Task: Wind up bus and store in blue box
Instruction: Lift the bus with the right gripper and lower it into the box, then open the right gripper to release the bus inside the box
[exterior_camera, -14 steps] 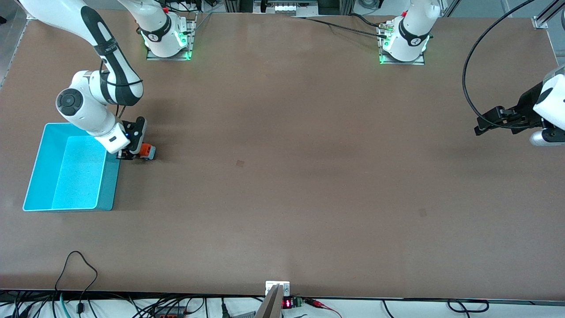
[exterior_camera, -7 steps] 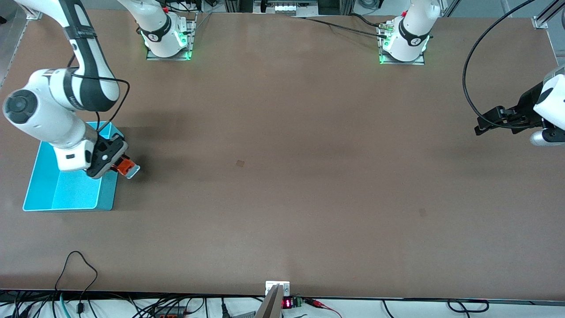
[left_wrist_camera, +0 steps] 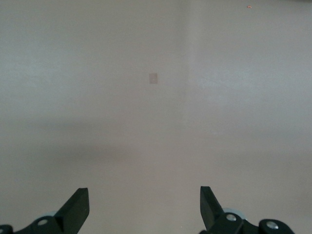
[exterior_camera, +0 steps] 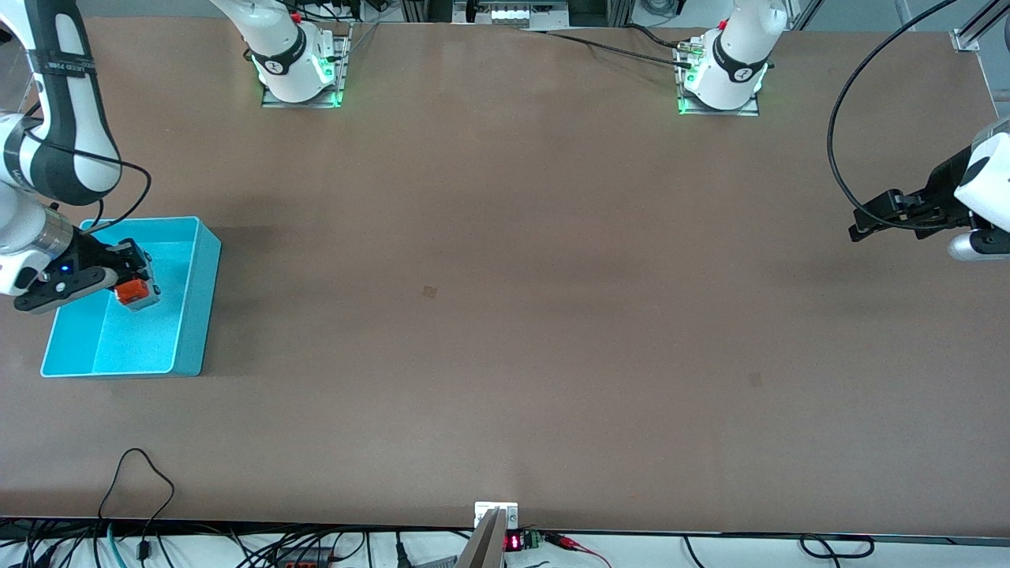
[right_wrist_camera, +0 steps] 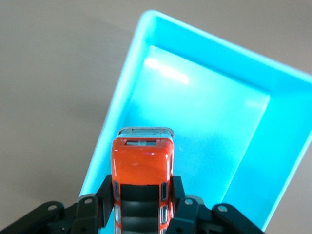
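Observation:
My right gripper (exterior_camera: 136, 290) is shut on the small orange bus (exterior_camera: 132, 293) and holds it in the air over the blue box (exterior_camera: 201, 312), inside its rim. In the right wrist view the bus (right_wrist_camera: 143, 161) sits between the two black fingers (right_wrist_camera: 108, 192) with the gripper (right_wrist_camera: 143, 195) over the box's open floor (right_wrist_camera: 204, 122). My left gripper (exterior_camera: 860, 226) is open and empty, and waits above the table at the left arm's end; its view shows only bare table between its fingertips (left_wrist_camera: 78, 204).
The box stands at the right arm's end of the brown table (exterior_camera: 505, 315). Both arm bases (exterior_camera: 298, 71) stand along the table's edge farthest from the front camera. Cables lie along the near edge (exterior_camera: 142, 473).
My right gripper has lifted the bus off the table beside the box and carried it over the box wall, so it now hangs above the box floor. The left arm has not moved.

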### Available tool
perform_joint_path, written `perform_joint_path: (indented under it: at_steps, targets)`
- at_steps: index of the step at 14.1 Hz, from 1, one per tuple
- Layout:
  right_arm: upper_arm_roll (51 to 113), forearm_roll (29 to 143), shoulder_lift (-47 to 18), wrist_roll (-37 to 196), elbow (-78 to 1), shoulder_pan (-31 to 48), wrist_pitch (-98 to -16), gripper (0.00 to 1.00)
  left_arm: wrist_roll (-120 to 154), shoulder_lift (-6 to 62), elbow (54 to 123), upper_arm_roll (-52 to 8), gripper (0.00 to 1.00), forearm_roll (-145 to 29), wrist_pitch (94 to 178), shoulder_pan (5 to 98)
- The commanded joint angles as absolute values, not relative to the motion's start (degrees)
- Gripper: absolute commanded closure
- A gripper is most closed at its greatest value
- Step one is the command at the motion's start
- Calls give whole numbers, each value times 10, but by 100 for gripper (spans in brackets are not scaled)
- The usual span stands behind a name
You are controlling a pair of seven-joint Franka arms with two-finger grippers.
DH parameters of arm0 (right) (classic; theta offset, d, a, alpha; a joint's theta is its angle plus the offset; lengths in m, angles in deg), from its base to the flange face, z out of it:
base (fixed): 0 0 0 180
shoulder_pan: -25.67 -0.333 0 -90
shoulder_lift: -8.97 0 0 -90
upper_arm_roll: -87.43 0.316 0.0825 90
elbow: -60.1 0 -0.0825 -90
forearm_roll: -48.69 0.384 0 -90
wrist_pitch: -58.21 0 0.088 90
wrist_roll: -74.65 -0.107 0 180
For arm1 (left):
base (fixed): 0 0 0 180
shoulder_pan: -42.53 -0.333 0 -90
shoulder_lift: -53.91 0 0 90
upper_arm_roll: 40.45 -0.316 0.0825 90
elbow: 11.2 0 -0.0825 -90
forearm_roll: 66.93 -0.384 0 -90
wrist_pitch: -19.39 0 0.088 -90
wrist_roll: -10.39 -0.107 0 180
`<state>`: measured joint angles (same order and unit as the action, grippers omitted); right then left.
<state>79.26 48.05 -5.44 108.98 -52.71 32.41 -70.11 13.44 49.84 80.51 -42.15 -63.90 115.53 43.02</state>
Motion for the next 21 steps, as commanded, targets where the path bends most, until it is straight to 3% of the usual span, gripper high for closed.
perform_joint_path:
  at_steps: [1,6,12,13,14,15,16,21]
  targets:
    - [774,486,-83,1009,-524,320,-698,100,136,505,806,-422,0,-651,1148,432]
    - [757,489,-152,1001,-527,340,-715,100,136,506,806,-421,0,-651,1149,435]
    - [756,492,-170,1006,-533,351,-733,100,137,506,806,-420,0,-651,1145,435]
    - [756,496,-170,1006,-532,353,-731,91,138,506,805,-419,0,-651,1143,435]
    - [756,496,-170,1001,-532,353,-731,57,137,506,805,-419,0,-651,1145,435]
    - [756,497,-171,1000,-532,353,-732,9,137,506,804,-419,0,-650,1146,434]
    - [756,497,-170,1008,-532,353,-729,0,137,506,804,-419,0,-651,1146,434]
    - [759,496,-99,1011,-502,344,-653,0,137,505,803,-419,0,-650,1158,435]
